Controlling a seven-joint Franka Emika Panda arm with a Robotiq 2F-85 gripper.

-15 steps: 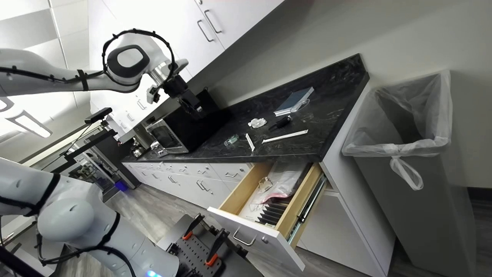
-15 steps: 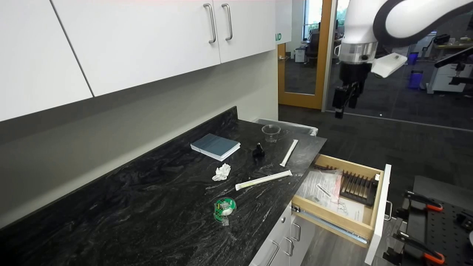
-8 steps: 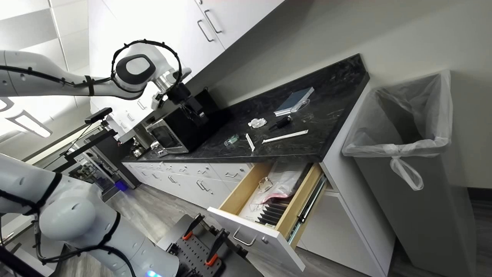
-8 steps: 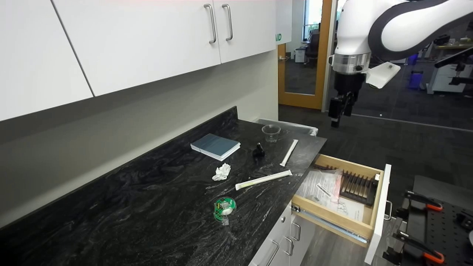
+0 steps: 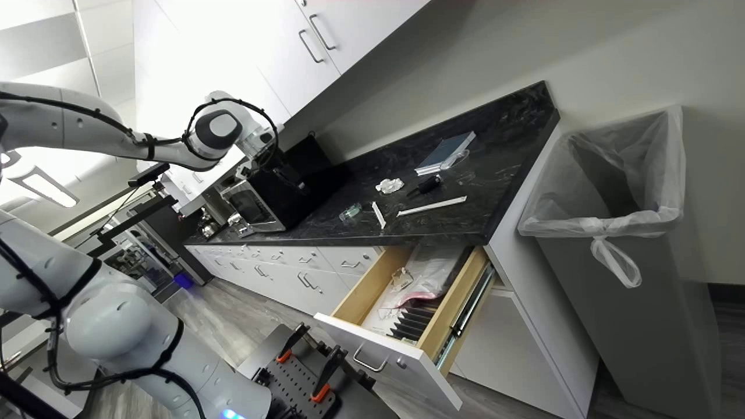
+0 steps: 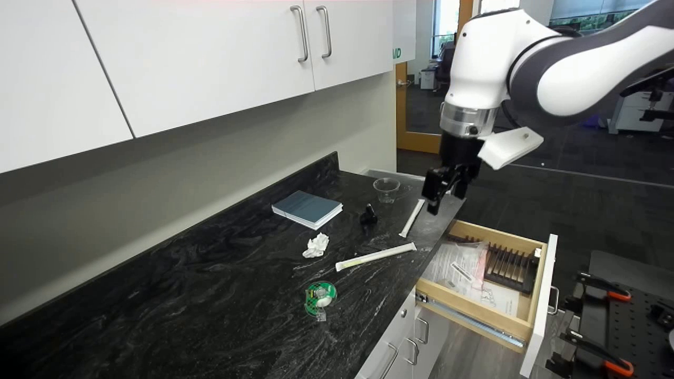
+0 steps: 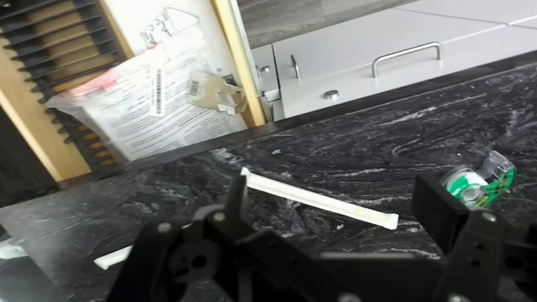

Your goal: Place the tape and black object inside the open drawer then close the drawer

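Tape dispenser (image 6: 320,296), green, lies on the black worktop (image 6: 184,295), nearer the front edge than the wall edge. Small black object (image 6: 368,215), exact kind unclear, also up on the worktop, closer to the end edge. Drawer (image 6: 474,308) stands pulled out beneath the front edge, next to the front corner; in it a printed plastic bag (image 7: 136,102) with a reddish edge and a black slotted rack (image 6: 511,268). Gripper (image 7: 333,199) in the air, fingers (image 7: 438,214) spread well apart; in an exterior view it shows against the front corner, height over the worktop hard to judge. White wrapped stick (image 6: 376,256) near the front edge, between the tape dispenser and the front corner; a second white stick (image 6: 412,217) close by that corner. Crumpled white paper (image 6: 316,246) about mid-worktop, blue-grey book (image 6: 307,208) towards the wall edge. Clear cup (image 6: 386,189) near the end edge; just past that edge, a lined grey bin (image 5: 634,326).
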